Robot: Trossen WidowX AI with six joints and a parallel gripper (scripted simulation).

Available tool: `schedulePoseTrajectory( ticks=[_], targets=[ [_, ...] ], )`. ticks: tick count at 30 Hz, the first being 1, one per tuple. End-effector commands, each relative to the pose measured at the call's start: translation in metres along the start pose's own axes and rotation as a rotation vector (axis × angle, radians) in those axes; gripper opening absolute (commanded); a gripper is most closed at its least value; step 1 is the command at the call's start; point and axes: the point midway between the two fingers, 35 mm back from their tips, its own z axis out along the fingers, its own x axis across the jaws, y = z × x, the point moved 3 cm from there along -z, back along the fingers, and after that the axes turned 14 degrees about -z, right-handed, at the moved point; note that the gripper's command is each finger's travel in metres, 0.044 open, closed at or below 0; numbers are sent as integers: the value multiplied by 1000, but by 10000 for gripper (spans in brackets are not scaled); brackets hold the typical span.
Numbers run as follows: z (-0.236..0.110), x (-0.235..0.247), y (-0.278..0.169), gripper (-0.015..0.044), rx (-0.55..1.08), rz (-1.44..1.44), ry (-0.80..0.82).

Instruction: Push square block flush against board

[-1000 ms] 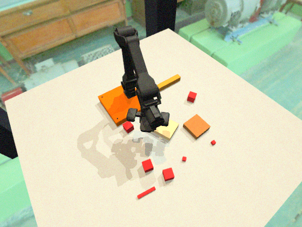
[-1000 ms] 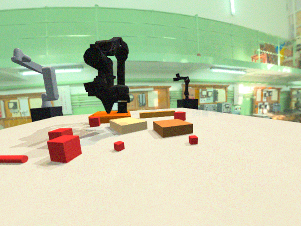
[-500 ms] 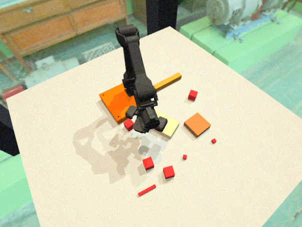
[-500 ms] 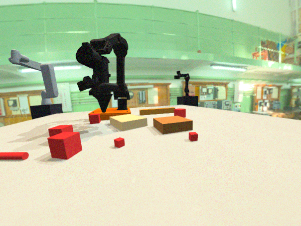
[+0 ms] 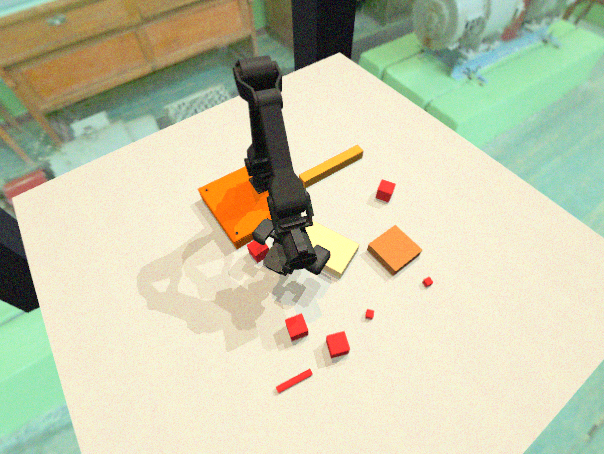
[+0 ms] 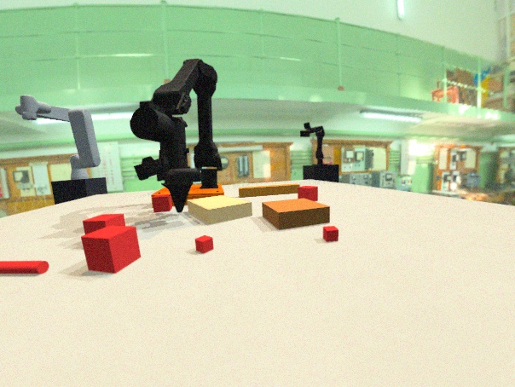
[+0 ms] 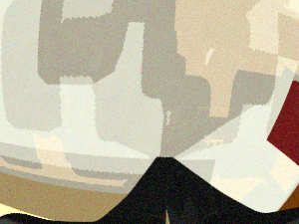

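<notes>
The square block [image 5: 395, 248] [image 6: 295, 206] is orange-brown and lies flat. The pale yellow board [image 5: 336, 249] [image 6: 218, 203] lies flat beside it, with a narrow gap between their nearest corners and their sides turned differently. The arm hides part of the board in the top view. The board's shaded side [image 7: 65, 199] shows at the lower left of the wrist view. My gripper [image 6: 180, 210] [image 7: 162, 164] is shut and empty, pointing down low over the table, just off the board's side away from the block. Whether its tips touch the table is unclear.
A red cube [image 5: 258, 250] [image 6: 162, 203] [image 7: 288, 123] stands near the gripper, beside the orange base plate [image 5: 235, 200]. An orange bar [image 5: 332, 166] and another red cube [image 5: 385, 190] lie behind. Two red cubes, two tiny red cubes and a red rod [image 5: 294, 381] lie in front.
</notes>
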Motion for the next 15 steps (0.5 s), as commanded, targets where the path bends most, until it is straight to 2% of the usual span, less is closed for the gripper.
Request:
schedulePoseTrajectory(
  ticks=[1,15],
  targets=[
    [1,1,-3,0,1,6,2],
    [0,6,-14,0,2,6,2]
  ],
)
